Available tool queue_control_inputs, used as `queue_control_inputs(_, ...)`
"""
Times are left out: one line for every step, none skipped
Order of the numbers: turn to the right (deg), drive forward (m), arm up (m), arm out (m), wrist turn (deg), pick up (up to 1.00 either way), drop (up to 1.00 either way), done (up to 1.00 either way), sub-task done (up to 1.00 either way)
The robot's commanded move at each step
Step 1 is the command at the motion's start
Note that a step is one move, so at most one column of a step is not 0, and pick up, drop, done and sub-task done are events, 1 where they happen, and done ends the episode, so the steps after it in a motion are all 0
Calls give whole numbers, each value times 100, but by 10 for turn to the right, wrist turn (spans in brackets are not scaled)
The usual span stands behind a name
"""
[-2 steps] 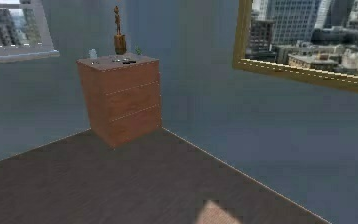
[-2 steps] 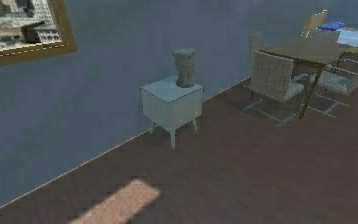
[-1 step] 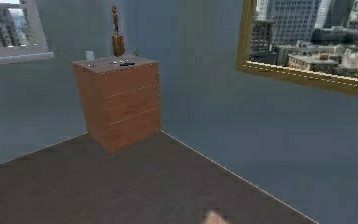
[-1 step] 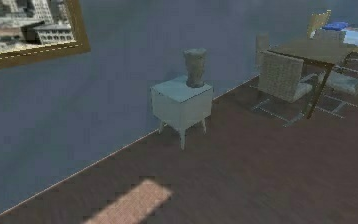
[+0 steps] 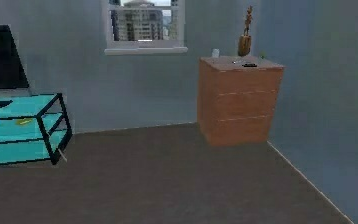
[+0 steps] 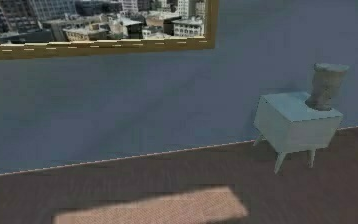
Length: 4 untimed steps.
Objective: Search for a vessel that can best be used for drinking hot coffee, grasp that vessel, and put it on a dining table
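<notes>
**A:** Start at the forward view's left. What's cut off?

**B:** A black television (image 5: 2,55), cut by the left edge. It stands on a low teal counter (image 5: 37,103) with a dark frame, which also runs out of the picture on that side. On its middle shelf lies a small yellowish thing (image 5: 25,121), too small to name.

**A:** And further along?

**B:** A white-framed window (image 5: 144,22) in the blue-grey wall, with its top cropped off. To the right is a wooden dresser (image 5: 240,105) with three drawers, close to the corner of the room. At the back left of its top sits a small pale object (image 5: 215,53). It could be a drinking vessel, but I cannot tell from its shape. Beside it a slim brown figure (image 5: 246,33) stands upright, and in front of that lies a dark flat thing (image 5: 249,65) that I can't make out.

**A:** What about the arm side view?

**B:** At upper left is a gold-framed city view (image 6: 97,25), cut by the top edge. I can't say whether it is a window or a picture. At the right a small pale counter (image 6: 287,125) on splayed legs stands against the wall. It carries a grey-brown rounded thing (image 6: 327,87), a pot or a bust, I can't tell which.

**A:** The jaws?

**B:** I cannot tell how they stand.
</notes>
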Motion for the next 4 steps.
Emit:
queue_control_inputs(0, 100, 0, 0, 0, 0, 0, 0, 0)
queue_control_inputs(0, 70, 0, 0, 0, 0, 0, 0, 0)
queue_control_inputs(-450, 0, 0, 0, 0, 0, 0, 0, 0)
queue_control_inputs(-180, 0, 0, 0, 0, 0, 0, 0, 0)
